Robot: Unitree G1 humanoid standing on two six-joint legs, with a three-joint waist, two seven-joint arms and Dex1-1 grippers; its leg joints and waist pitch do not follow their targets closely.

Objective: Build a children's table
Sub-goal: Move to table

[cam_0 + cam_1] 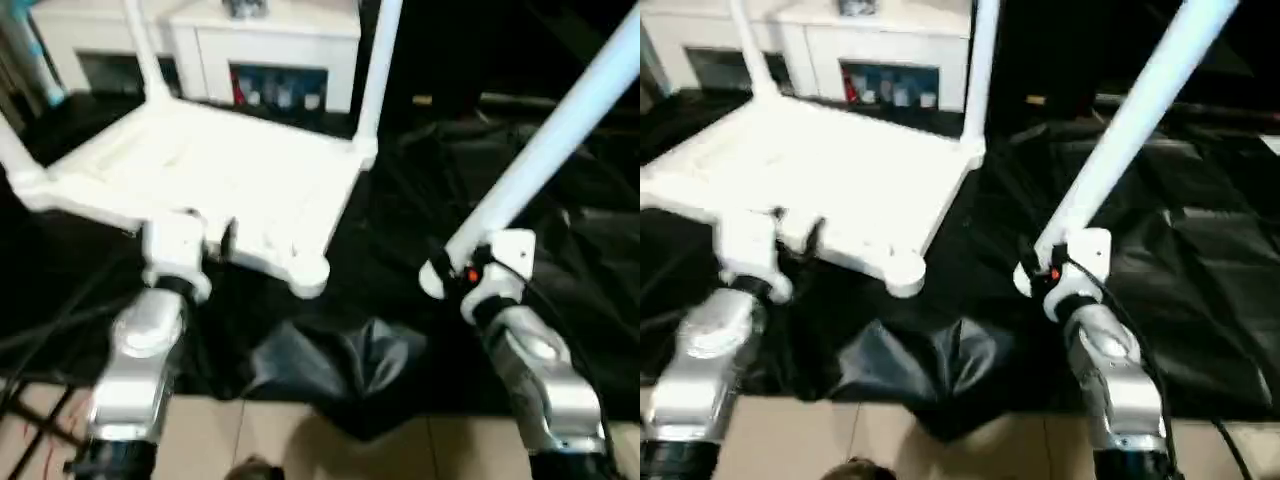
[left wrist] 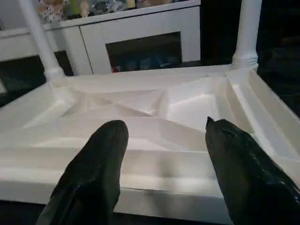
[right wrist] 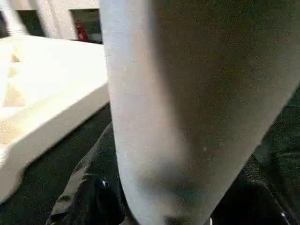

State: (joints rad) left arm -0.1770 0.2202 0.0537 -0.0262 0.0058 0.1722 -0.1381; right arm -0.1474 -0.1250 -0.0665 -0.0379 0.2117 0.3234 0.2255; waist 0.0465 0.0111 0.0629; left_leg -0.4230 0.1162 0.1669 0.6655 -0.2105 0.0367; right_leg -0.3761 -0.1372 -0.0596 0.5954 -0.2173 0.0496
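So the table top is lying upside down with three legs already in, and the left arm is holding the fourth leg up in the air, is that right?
Nearly. The table top does lie upside down with three legs already in, but the fourth leg is held up by the right end effector, not the left. The left end effector is at the top's near edge. The left eye view shows both.

White cabinet [image 1: 262,45] behind; black sheet [image 1: 560,290] on floor.
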